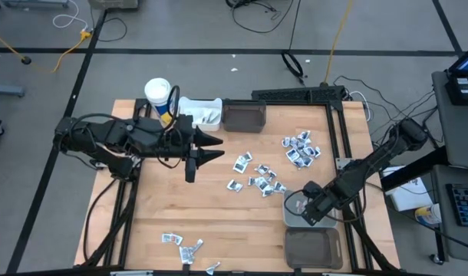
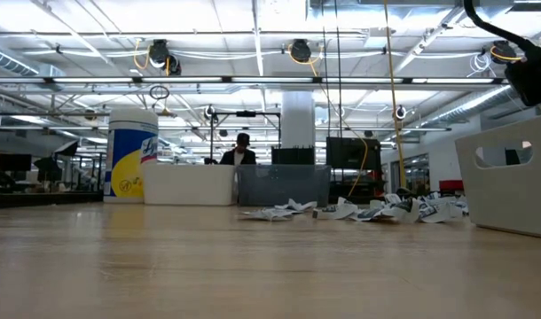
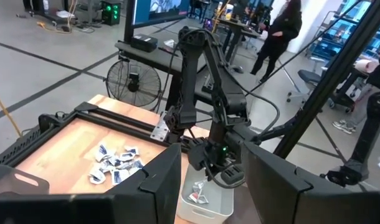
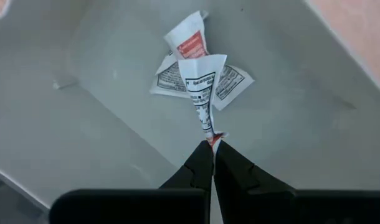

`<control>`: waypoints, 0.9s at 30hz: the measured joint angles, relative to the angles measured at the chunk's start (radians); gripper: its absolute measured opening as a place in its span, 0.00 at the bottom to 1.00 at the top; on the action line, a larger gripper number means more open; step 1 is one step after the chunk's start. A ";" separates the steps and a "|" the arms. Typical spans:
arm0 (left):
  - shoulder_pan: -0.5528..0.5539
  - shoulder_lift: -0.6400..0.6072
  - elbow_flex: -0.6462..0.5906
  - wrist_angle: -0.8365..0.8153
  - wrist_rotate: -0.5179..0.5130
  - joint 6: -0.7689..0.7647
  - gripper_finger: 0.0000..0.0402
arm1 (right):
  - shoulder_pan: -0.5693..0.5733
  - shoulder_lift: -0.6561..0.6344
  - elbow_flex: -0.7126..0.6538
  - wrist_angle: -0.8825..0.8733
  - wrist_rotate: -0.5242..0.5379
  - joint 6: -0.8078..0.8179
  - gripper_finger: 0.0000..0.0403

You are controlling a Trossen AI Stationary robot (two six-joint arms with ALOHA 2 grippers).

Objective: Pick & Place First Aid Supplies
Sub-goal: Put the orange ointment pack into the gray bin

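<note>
Small white printed packets lie flat in loose heaps on the wooden table at mid-right [image 1: 258, 178], at the far right [image 1: 299, 148] and by the near edge [image 1: 182, 245]. My right gripper [image 4: 212, 144] points down into the light grey bin [image 1: 289, 218], shut on one crumpled packet [image 4: 202, 87]. Two more packets [image 4: 185, 38] lie on the bin's floor. My left gripper [image 1: 219, 148] hovers high over the table's left half, pointing right, open and holding nothing. My right gripper pinches the packet's narrow red-tipped end [image 4: 213, 135] between its two fingertips, coming from above and pointing down. The packet hangs below the fingers inside the grey bin, over the packets lying there. Whether it touches them, I cannot tell.
A dark bin [image 1: 313, 247] stands just nearer than the grey one. At the far edge are a white bin [image 1: 199, 111], a dark bin [image 1: 244, 116] and a white cup with a yellow band [image 1: 157, 92]. Bare wood lies between the heaps.
</note>
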 joint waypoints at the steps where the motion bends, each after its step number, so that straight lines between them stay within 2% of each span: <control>1: 0.000 0.000 0.000 0.000 0.000 0.005 0.43 | 0.000 -0.004 0.000 -0.001 0.000 0.000 0.00; 5: 0.000 0.000 0.000 0.000 0.000 0.008 0.43 | 0.000 -0.010 0.000 0.000 0.003 -0.007 0.07; 13: 0.000 0.000 0.000 0.000 0.000 0.015 0.43 | 0.000 -0.010 0.000 0.000 0.003 -0.022 0.37; 17: 0.000 0.000 0.000 0.000 0.000 0.023 0.43 | -0.001 -0.030 0.000 0.031 0.014 -0.068 0.47; 21: 0.000 0.000 0.000 0.000 0.000 0.023 0.43 | -0.020 -0.106 0.000 0.099 0.124 -0.101 0.50; 27: 0.000 0.000 0.000 -0.001 0.015 0.024 0.43 | -0.096 -0.233 0.002 0.348 0.356 -0.217 0.47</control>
